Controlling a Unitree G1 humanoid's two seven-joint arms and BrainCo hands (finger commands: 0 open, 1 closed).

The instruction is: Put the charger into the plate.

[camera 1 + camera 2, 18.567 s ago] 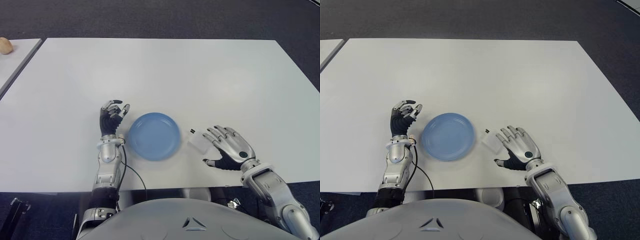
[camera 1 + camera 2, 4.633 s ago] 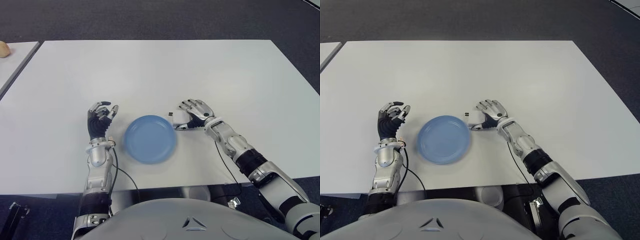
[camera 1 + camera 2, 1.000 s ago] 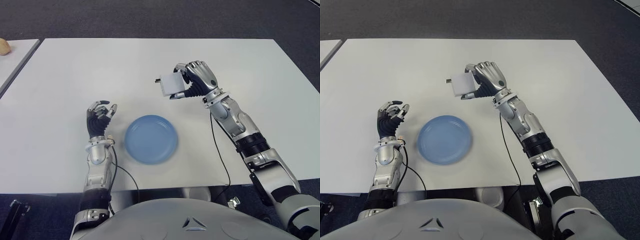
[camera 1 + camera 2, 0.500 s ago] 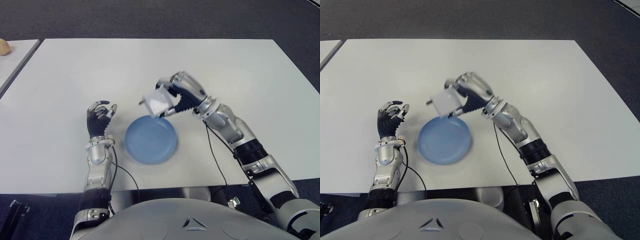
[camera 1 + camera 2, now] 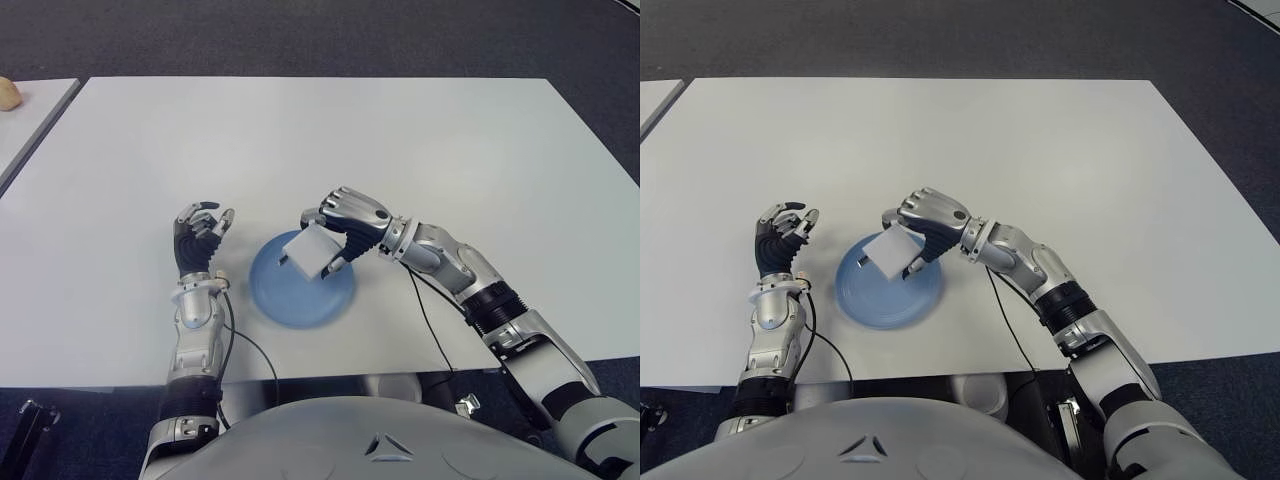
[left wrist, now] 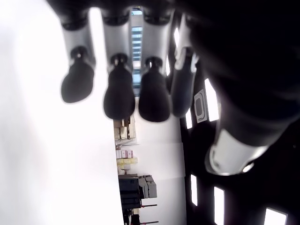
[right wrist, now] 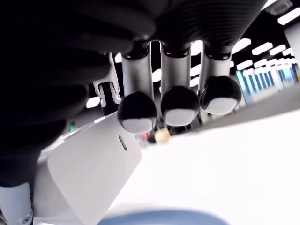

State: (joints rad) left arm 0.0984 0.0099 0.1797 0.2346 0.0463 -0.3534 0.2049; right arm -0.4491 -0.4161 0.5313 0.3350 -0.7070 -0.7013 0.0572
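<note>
The white cube-shaped charger (image 5: 312, 250) hangs just above the blue plate (image 5: 290, 300), over its far right part, prongs pointing left. My right hand (image 5: 340, 232) is shut on it, fingers curled over the top and thumb underneath; the right wrist view shows the charger (image 7: 89, 178) held against the fingertips (image 7: 137, 112) with the plate's rim below. My left hand (image 5: 197, 235) stands upright on the white table (image 5: 320, 140) to the left of the plate, fingers curled and holding nothing.
A second white table's corner shows at the far left with a small tan object (image 5: 8, 92) on it. Dark carpet (image 5: 320, 35) lies beyond the table's far edge.
My right hand has carried the charger down and toward me, from above the plate's far rim to just over the plate. The left hand has stayed put.
</note>
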